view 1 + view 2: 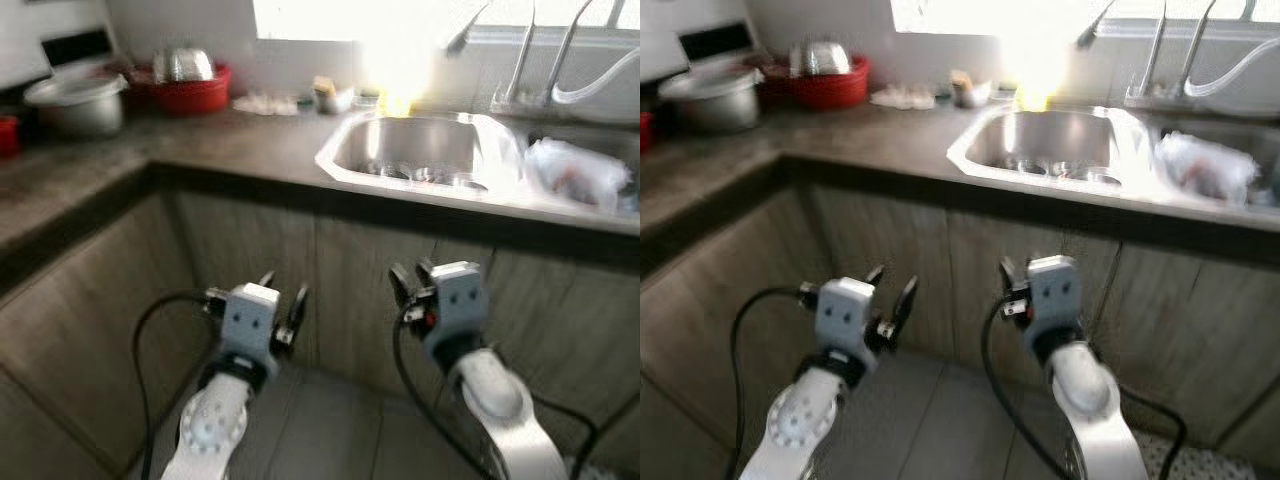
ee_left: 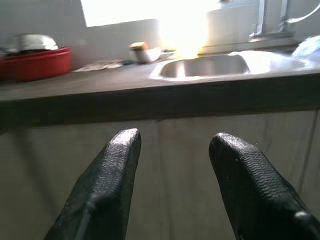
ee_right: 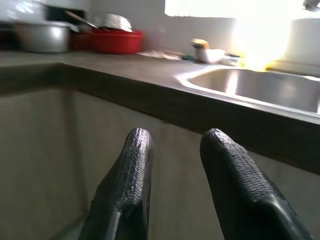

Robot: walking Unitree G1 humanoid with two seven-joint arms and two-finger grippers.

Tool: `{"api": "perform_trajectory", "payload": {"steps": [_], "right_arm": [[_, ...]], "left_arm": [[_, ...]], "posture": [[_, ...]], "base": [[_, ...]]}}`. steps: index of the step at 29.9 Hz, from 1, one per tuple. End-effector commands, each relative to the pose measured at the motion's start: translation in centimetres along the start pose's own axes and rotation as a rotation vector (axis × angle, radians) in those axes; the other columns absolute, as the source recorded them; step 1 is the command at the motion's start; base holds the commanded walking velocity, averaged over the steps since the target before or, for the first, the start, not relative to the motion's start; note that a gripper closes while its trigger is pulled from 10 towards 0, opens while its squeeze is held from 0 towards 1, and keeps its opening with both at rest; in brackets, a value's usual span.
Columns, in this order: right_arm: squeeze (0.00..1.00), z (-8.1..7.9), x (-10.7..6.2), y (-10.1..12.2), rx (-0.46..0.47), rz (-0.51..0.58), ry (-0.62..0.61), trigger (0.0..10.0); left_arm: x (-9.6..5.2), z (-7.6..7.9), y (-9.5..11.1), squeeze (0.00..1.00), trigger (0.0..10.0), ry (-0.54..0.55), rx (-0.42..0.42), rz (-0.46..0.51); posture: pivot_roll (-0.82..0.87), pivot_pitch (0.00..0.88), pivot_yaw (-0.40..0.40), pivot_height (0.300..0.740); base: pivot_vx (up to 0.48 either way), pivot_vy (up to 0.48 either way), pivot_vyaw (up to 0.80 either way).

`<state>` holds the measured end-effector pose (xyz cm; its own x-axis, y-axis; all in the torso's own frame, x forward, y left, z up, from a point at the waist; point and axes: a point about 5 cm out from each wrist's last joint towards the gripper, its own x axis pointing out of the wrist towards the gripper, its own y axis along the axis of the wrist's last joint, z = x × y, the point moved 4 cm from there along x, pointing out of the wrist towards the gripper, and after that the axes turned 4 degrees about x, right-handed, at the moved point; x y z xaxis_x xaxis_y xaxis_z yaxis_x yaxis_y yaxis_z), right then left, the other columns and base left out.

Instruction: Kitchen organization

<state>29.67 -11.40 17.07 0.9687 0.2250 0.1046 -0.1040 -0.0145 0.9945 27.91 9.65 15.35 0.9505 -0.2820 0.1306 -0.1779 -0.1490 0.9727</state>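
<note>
I face a dark kitchen counter [image 1: 230, 140] with a steel sink [image 1: 420, 140] set in it; several glasses [image 1: 432, 175] stand in the basin. My left gripper [image 1: 282, 295] is held low in front of the cabinet doors, below the counter's edge, open and holding nothing. In the left wrist view its fingers [image 2: 115, 170] stand well apart. My right gripper [image 1: 412, 278] is beside it at the same height, under the sink, also open and holding nothing. The right wrist view shows a gap between its fingers [image 3: 132, 170].
A red basin [image 1: 190, 92] with a steel bowl [image 1: 182, 63] in it and a silver pot [image 1: 75, 102] stand at the counter's back left. A small bowl [image 1: 335, 97] sits by the window. A plastic bag [image 1: 580, 172] lies in the right basin under the faucets [image 1: 520, 60]. Grey cabinet doors [image 1: 250, 250] close off the front.
</note>
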Motion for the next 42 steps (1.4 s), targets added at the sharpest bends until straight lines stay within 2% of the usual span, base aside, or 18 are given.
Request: {"api": "perform_trajectory", "payload": {"steps": [1,7,9,11,13,19,21,24,29,36,42], "right_arm": [[0.00,0.7,-0.2,-0.2,0.007,-0.009,-0.022,10.0],[0.00,0.3,-0.4,-0.6,0.011,-0.029,0.010,10.0],[0.00,0.0,-0.8,-0.9,0.007,-0.040,0.026,10.0],[0.00,-0.4,-1.5,-1.6,0.001,-0.067,0.058,10.0],[0.00,-0.7,-2.0,-2.2,-0.004,-0.090,0.075,10.0],[0.00,-1.1,-3.0,-3.5,-0.017,-0.129,0.089,10.0],[0.00,-1.5,-3.9,-4.6,-0.032,-0.163,0.082,10.0],[0.00,-2.0,-4.4,-5.2,-0.028,-0.174,0.088,10.0],[0.00,-1.7,-4.9,-6.4,-0.026,-0.220,0.047,10.0],[0.00,-1.6,-4.9,-6.7,-0.046,-0.220,0.037,10.0],[0.00,-1.5,-4.7,-7.1,-0.057,-0.235,0.034,10.0]], "left_arm": [[0.1,0.5,0.2,0.00,10.0,-0.016,-0.004,0.004],[-0.1,0.8,-0.4,0.00,10.0,-0.024,-0.001,-0.033],[-0.8,1.1,-0.8,0.00,10.0,-0.051,-0.017,-0.049],[-2.5,1.8,-2.1,0.00,10.0,-0.099,-0.052,-0.121],[-3.3,2.1,-2.9,0.00,10.0,-0.109,-0.085,-0.164],[-4.4,2.8,-3.8,0.00,10.0,-0.104,-0.128,-0.210],[-4.9,3.7,-4.2,0.00,10.0,-0.123,-0.133,-0.232],[-4.8,3.7,-4.1,0.00,10.0,-0.133,-0.137,-0.219],[-4.8,3.7,-4.2,0.00,10.0,-0.136,-0.140,-0.230],[-4.2,4.0,-4.1,0.00,10.0,-0.140,-0.138,-0.219],[-3.8,3.7,-4.3,0.00,10.0,-0.123,-0.131,-0.224]], "posture": [[0.08,0.042,0.018,0.740],[0.08,0.044,0.021,0.740],[0.07,0.045,0.021,0.740],[0.07,0.046,0.018,0.740],[0.07,0.046,0.018,0.740],[0.07,0.044,0.019,0.740],[0.07,0.047,0.022,0.740],[0.08,0.051,0.016,0.740],[0.08,0.057,0.024,0.740],[0.07,0.055,0.027,0.740],[0.08,0.071,0.035,0.740]], "base": [[-0.330,0.000,0.00],[-0.160,0.000,0.00],[0.000,0.000,0.00],[0.000,0.000,0.00],[0.000,0.000,0.00],[0.000,0.000,0.00],[0.000,0.000,0.00],[0.000,0.000,0.00],[0.000,0.000,0.00],[0.000,0.000,0.00],[0.000,0.000,0.00]]}}
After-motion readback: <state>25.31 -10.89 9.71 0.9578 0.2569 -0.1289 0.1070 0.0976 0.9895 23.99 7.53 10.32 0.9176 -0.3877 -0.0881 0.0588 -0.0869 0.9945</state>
